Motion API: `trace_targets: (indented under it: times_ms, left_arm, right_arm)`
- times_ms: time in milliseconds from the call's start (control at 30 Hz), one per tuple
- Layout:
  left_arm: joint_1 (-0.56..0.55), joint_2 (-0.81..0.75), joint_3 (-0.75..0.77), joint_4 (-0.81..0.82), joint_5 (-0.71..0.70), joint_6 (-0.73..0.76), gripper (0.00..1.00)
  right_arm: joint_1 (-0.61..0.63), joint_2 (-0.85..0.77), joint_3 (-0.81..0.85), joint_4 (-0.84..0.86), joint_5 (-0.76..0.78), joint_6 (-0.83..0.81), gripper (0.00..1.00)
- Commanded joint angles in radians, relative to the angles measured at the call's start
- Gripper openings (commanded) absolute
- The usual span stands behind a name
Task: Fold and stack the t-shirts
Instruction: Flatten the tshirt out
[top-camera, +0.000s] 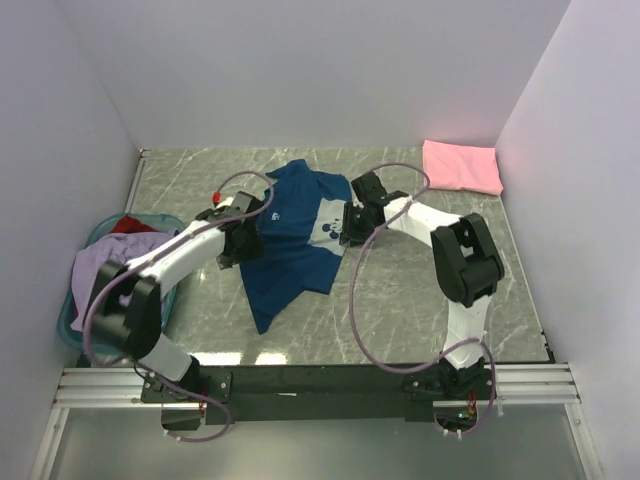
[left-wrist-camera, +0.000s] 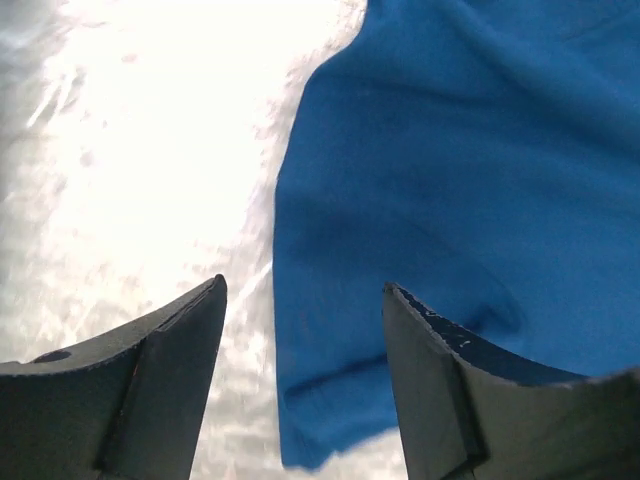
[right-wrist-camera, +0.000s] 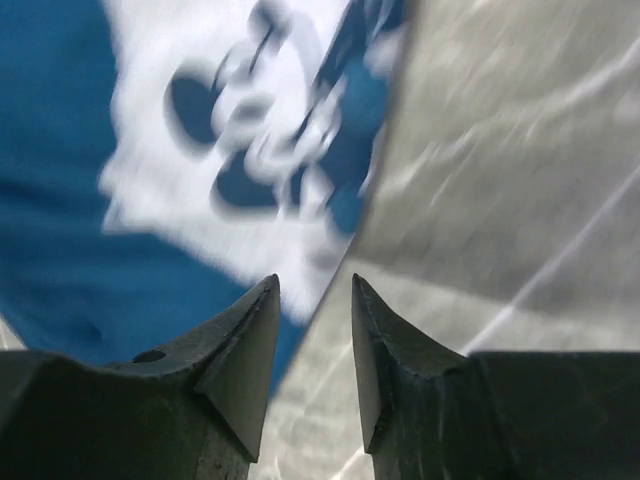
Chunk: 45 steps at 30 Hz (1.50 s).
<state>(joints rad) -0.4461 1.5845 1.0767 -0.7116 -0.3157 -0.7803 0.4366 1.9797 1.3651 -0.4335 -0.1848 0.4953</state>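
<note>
**A:** Where is the navy t-shirt (top-camera: 290, 255)?

**B:** It lies rumpled in the middle of the counter (top-camera: 400, 300). The collar points to the far wall and the pale print is on its right side.

**A:** And the tools?

**B:** The left tool (left-wrist-camera: 304, 285) is at the shirt's left edge. Its fingers are well apart, with only cloth and marble showing below the gap. The right tool (right-wrist-camera: 313, 280) is at the right edge, by the print. Its fingers stand a narrow gap apart and grip nothing.

**A:** What about the other shirts?

**B:** The pink t-shirt (top-camera: 462, 166) lies folded in the far right corner, well apart from the navy one. The lavender t-shirt (top-camera: 110, 268) is heaped in the teal basket (top-camera: 66, 322) at the left. The red t-shirt (top-camera: 130, 224) shows just behind it.
</note>
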Motion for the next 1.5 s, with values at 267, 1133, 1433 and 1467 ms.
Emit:
trace_targets:
  times_ms: [267, 1133, 1433, 1467]
  left_arm:
    - [-0.101, -0.227, -0.248, -0.065, 0.139, -0.149, 0.55]
    - [-0.552, 0.175, 0.112, -0.242, -0.163, -0.001, 0.47]
    - [-0.556, 0.227, 0.091, -0.212, -0.169, 0.013, 0.37]
    - [-0.556, 0.227, 0.091, -0.207, -0.168, 0.016, 0.32]
  right_arm:
    - [0.175, -0.386, -0.291, 0.026, 0.064, -0.001, 0.44]
    - [0.021, -0.837, -0.630, -0.036, 0.143, -0.029, 0.45]
    - [-0.024, -0.892, -0.675, -0.037, 0.130, -0.038, 0.45]
    - [-0.024, -0.891, -0.678, -0.036, 0.128, -0.037, 0.45]
